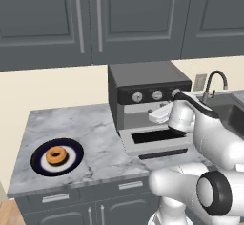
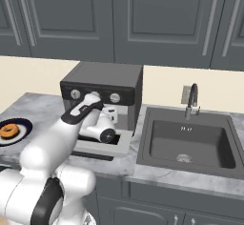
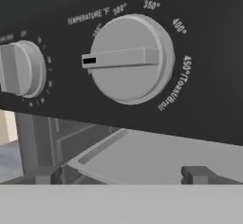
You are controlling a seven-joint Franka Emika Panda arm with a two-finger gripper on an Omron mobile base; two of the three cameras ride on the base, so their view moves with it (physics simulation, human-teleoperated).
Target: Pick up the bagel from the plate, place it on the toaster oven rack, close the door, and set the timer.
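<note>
Fingertips (image 3: 50, 174) of the gripper (image 3: 122, 175) rise dark and small at the bottom of the hand view, set far apart with nothing between them: the claw stands wide and empty. Just beyond them lies the toaster oven rack (image 3: 156, 154), a flat pale grey shelf, bare, tilted across the frame under the oven's black control panel (image 3: 204, 99). On that panel the temperature knob (image 3: 130, 58) sits close before the camera, its raised bar lying level, ringed by printed marks up to 450 and Toast/Broil. A second knob (image 3: 21, 69) shows at the left edge.

From the left base view, the white arm (image 1: 209, 143) rises at the lower right and bends over the lowered door (image 1: 152, 140), which lies flat on the counter with its dark glass window up and its bar handle toward the front edge. The hand reaches into the oven's mouth just under the row of three knobs on the toaster oven (image 1: 143, 78). The right base view shows the same reach from the other side, the door (image 2: 107, 150) down beneath the wrist.

Well apart to the oven's left, near the front of the marble counter (image 1: 90, 128), the plate (image 1: 71, 148) rests with the bagel (image 1: 56, 156) on its middle. Right of the oven lie the sink (image 2: 190, 143) and its faucet (image 2: 192, 100). Grey cabinets (image 1: 128, 19) hang behind.
</note>
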